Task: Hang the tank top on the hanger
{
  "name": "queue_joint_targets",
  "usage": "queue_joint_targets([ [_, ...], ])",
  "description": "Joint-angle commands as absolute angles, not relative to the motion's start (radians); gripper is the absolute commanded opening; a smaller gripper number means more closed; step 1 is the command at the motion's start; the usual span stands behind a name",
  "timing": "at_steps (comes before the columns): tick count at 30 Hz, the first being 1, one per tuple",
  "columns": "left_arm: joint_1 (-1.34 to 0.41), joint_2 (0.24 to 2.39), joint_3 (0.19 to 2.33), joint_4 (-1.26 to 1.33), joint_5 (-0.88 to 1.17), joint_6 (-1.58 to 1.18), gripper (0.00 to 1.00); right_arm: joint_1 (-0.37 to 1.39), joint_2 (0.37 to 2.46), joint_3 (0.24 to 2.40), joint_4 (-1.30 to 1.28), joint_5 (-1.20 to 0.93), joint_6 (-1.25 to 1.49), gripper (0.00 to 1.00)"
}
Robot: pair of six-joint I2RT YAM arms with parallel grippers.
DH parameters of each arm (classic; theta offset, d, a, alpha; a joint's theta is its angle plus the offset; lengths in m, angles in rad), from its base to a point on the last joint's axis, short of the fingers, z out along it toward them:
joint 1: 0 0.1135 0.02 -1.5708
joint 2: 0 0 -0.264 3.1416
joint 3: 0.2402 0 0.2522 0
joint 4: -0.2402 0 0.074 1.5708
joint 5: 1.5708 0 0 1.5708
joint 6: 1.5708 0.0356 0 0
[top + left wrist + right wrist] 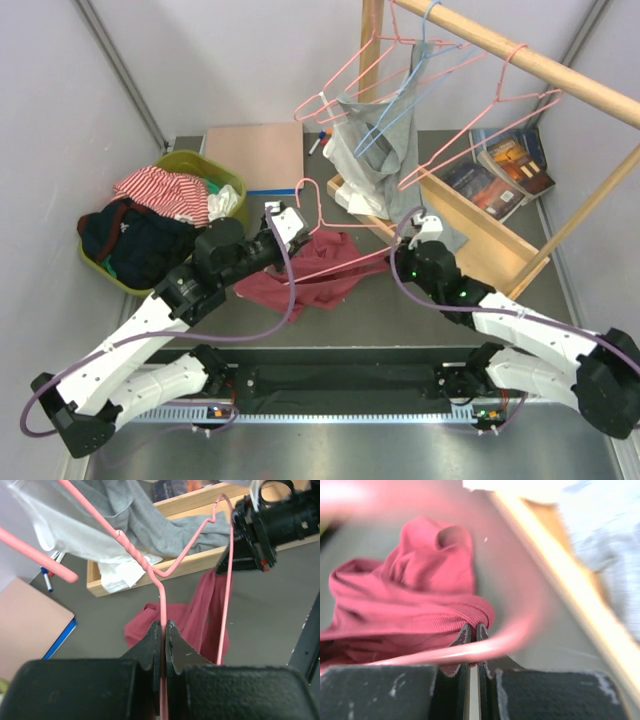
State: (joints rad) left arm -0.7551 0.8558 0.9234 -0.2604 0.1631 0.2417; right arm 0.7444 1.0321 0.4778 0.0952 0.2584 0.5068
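Note:
The maroon tank top [310, 280] lies crumpled on the grey table between the arms. My left gripper [294, 228] is shut on the pink wire hanger [319, 208] just below its hook and holds it tilted over the cloth. In the left wrist view the jaws [164, 627] pinch the hanger wire [163, 600] above the tank top [197, 620]. My right gripper [397, 256] is shut on the tank top's ribbed edge [420, 595]. Its jaws [472, 629] grip the hem, and the hanger wire [470, 652] crosses blurred in front of them.
A wooden rack [520, 55] at the back right carries more pink hangers and a grey garment [375, 150] on a light blue hanger. Its wooden base [480, 225] lies just behind the right gripper. A green basket [185, 165] of clothes with a striped cloth stands at the left. Books [510, 160] lie at the back right.

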Motion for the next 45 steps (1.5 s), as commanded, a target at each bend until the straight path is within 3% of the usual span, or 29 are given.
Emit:
queue_joint_targets([
  [1,-0.764,0.861,0.920,-0.175,0.276,0.242,0.00,0.637,0.947,0.500,0.029,0.252,0.453,0.00],
  [21,-0.815,0.920,0.919,-0.181,0.238,0.250,0.00,0.396,0.661,0.601,-0.253,0.258,0.341,0.00],
  [36,-0.842,0.939,0.916,-0.179,0.152,0.265,0.00,0.394,0.577,0.745,-0.485,0.134,0.298,0.00],
  [45,-0.856,0.959,0.911,-0.170,0.152,0.265,0.00,0.425,0.591,0.787,-0.434,0.009,0.336,0.00],
])
